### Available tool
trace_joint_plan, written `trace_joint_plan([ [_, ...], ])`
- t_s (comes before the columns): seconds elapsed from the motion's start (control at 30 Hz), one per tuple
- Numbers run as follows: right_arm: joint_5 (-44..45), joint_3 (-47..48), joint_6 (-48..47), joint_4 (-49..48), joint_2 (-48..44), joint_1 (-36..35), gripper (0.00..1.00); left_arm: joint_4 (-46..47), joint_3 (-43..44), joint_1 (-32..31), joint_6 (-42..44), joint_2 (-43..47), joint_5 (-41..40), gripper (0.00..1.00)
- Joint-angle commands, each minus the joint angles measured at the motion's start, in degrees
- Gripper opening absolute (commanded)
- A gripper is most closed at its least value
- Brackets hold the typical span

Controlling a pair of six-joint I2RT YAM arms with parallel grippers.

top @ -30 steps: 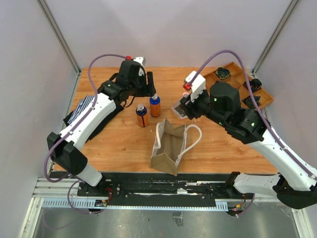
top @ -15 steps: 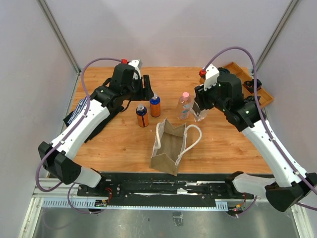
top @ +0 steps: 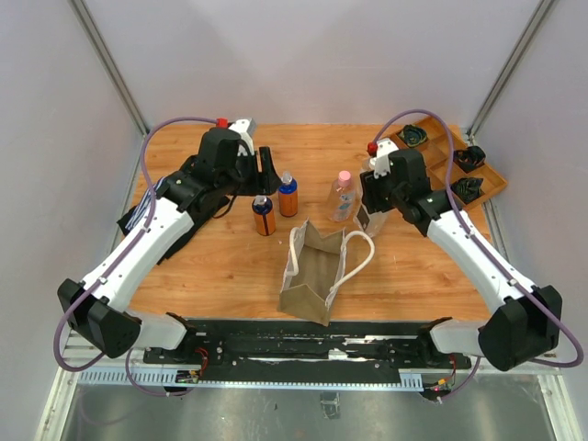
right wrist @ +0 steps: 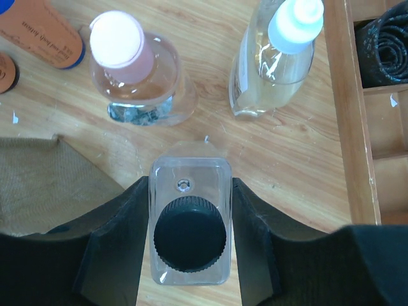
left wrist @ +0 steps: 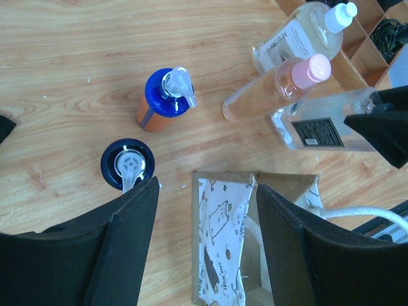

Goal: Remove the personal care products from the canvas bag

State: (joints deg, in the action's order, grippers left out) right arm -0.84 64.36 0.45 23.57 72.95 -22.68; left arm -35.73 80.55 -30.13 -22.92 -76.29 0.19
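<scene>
The canvas bag (top: 315, 274) stands open at the table's near middle, and the left wrist view looks into its cat-print lining (left wrist: 224, 242). Two orange-brown bottles with blue caps (top: 264, 214) (top: 288, 196) stand behind it. A clear pink-capped bottle (top: 343, 195) stands to their right. A clear white-capped bottle (right wrist: 280, 57) stands beside the pink-capped one (right wrist: 131, 60). My right gripper (top: 372, 213) is shut on a clear rectangular bottle with a black cap (right wrist: 189, 229), upright and low by the bag's right corner. My left gripper (top: 266, 165) is open and empty behind the orange bottles.
A wooden compartment tray (top: 489, 184) with dark coiled bundles sits at the far right, and its rim (right wrist: 341, 95) is close to the white-capped bottle. Folded dark and striped clothing (top: 147, 204) lies at the left edge. The bag's white handle (top: 360, 257) loops out to the right.
My right gripper has carried the black-capped bottle rightward from behind the bag and lowered it beside the pink-capped bottle, which now shows. My left gripper drew back slightly to the left.
</scene>
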Motion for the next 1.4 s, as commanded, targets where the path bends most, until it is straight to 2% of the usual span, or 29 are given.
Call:
trace_joint_plan([
  [0.0, 0.92, 1.61, 1.62, -10.14, 0.26, 1.59, 0.05, 2.06, -1.36, 0.33, -0.38, 1.17, 1.89, 0.67],
  [0.27, -0.11, 0.43, 2.10, -11.28, 1.94, 3.40, 0.21, 2.40, -2.06, 0.32, -0.40, 1.75, 2.44, 0.68],
  [0.57, -1.29, 0.79, 2.03, -10.40, 3.76, 4.24, 0.27, 1.89, -1.61, 0.33, -0.73, 1.49, 2.72, 0.68],
  [0.8, -2.03, 0.71, 2.19, -9.89, 5.55, 4.40, 0.47, -0.09, -1.14, 0.33, -0.64, 1.18, 0.72, 0.68],
  [0.87, -1.58, 0.68, 2.14, -9.90, 5.35, 4.39, 0.59, 0.03, -1.23, 0.33, -0.70, 1.44, 0.69, 0.68],
  [1.03, -1.19, 1.73, 2.37, -8.37, 2.88, 4.38, 0.78, 0.21, -1.03, 0.33, -0.57, 1.97, 0.34, 0.68],
  [1.13, -0.19, 2.73, 3.57, -7.27, -0.60, 4.40, 0.99, 0.26, -0.75, 0.33, -0.41, 2.55, -0.64, 0.68],
  [1.27, 2.28, 3.96, 4.65, -6.29, -5.23, 4.48, 0.98, 0.25, -0.47, 0.33, 0.01, 3.74, -3.91, 0.70],
  [1.37, 2.27, 6.23, 5.49, -3.72, -6.31, 5.18, 0.98, -0.11, 0.26, 0.41, 0.61, 3.85, -6.13, 0.77],
])
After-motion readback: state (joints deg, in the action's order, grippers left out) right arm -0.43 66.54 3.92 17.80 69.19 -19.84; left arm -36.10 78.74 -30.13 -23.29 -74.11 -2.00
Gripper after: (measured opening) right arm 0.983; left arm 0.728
